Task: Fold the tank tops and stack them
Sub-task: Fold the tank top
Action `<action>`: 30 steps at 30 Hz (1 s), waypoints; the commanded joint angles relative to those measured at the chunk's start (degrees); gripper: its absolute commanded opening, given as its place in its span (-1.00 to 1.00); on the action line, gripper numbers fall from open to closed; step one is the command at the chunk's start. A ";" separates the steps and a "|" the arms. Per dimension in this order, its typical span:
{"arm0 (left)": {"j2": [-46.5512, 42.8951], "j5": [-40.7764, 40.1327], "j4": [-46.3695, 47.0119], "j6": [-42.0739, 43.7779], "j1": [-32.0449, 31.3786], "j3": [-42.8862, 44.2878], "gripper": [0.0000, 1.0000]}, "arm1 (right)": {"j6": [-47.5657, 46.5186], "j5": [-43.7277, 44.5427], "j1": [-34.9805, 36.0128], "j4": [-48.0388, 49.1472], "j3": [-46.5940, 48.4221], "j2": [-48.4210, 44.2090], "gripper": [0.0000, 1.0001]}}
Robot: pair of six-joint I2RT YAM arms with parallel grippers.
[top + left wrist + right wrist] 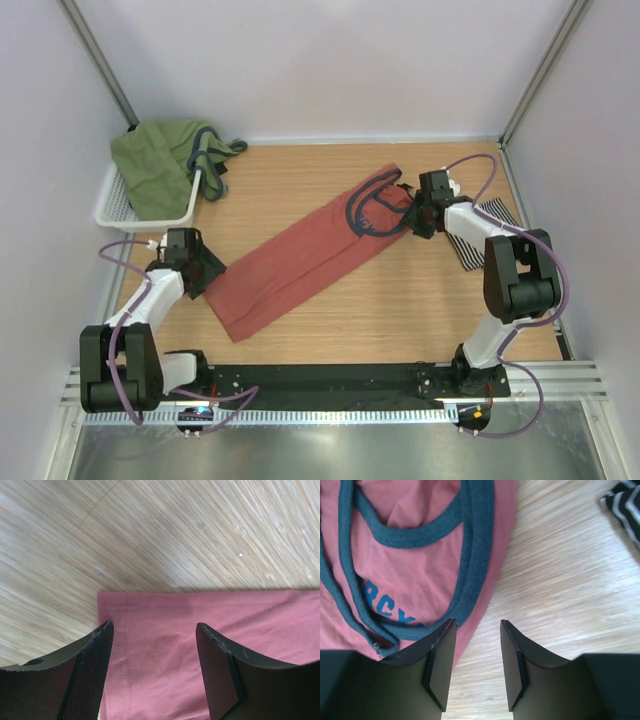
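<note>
A salmon-red cotton tank top with dark teal neck and armhole trim (300,260) lies flat on the pale wooden desk (400,320). It is folded into a long narrow strip that runs slantwise from near the left edge toward the far-right corner. Its hem end is at the left and its neck end at the right.

The left gripper (155,630) hangs over the hem end. Its 2 black fingers (90,665) are spread apart and released, with the stitched hem under them and nothing pinched between them.

The right gripper (477,625) hangs over the neck end, also released. 1 finger is above the teal armhole trim and the other above bare wood, and the gap between them shows the red cloth's edge and desk. Blue printed letters (385,607) show on the red cloth beside the neckline.

A tank top with thin black-and-white stripes (468,252) lies by the right edge of the desk, partly hidden under the right arm and apart from the red top.

A white wire basket (110,205) stands in the far-left corner, with a crumpled olive-green cloth (155,170) spilling over its rim.
</note>
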 commanded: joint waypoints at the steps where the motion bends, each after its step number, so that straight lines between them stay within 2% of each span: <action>1: -3.02 1.79 3.31 -0.38 1.18 -1.58 0.36 | 0.35 -2.07 0.59 4.91 -0.62 1.40 -0.08; 10: -14.09 -1.72 2.27 1.46 1.36 -4.66 0.36 | 0.17 -2.95 1.03 4.31 4.99 10.01 -0.21; 11: -14.71 -2.08 2.09 1.64 1.36 -4.58 0.35 | 0.00 -2.87 1.03 4.22 5.26 10.55 -0.26; 15: -15.07 -2.52 2.00 1.99 1.36 -4.93 0.36 | -0.70 -0.85 0.42 2.99 9.03 13.27 -0.87; 18: -13.06 -0.77 3.13 2.52 1.36 -4.75 0.35 | -1.67 -0.31 -1.43 1.41 16.14 18.01 -0.95; 20: -11.38 1.59 3.75 2.96 1.27 -4.49 0.34 | -2.37 -0.32 -2.39 -0.69 25.27 21.87 -0.95; 21: -10.59 2.31 4.62 3.05 1.19 -4.49 0.34 | -2.72 -0.40 -3.27 -3.06 32.61 26.07 -0.83; 22: -8.76 3.10 4.98 3.05 1.27 -4.40 0.34 | -2.90 -0.32 -3.45 -4.38 36.34 28.55 -0.62; 23: -7.78 4.67 5.42 3.05 1.19 -4.40 0.31 | -3.95 -1.19 -3.54 -5.79 39.86 30.49 -0.35; 24: -6.64 6.43 6.38 3.13 1.10 -4.49 0.29 | -4.74 -2.33 -3.63 -9.37 46.16 33.20 0.01; 26: -3.22 8.46 7.44 3.48 0.40 -4.14 0.23 | -6.85 -3.74 -3.37 -11.42 48.24 32.80 0.10; 27: -2.07 8.90 7.53 4.01 -0.74 -3.27 0.22 | -7.29 -3.74 -2.93 -9.60 44.85 29.05 0.20; 30: 2.24 9.26 7.62 4.28 -3.28 -1.16 0.18 | -7.30 -7.52 -2.84 -3.02 33.71 22.35 0.27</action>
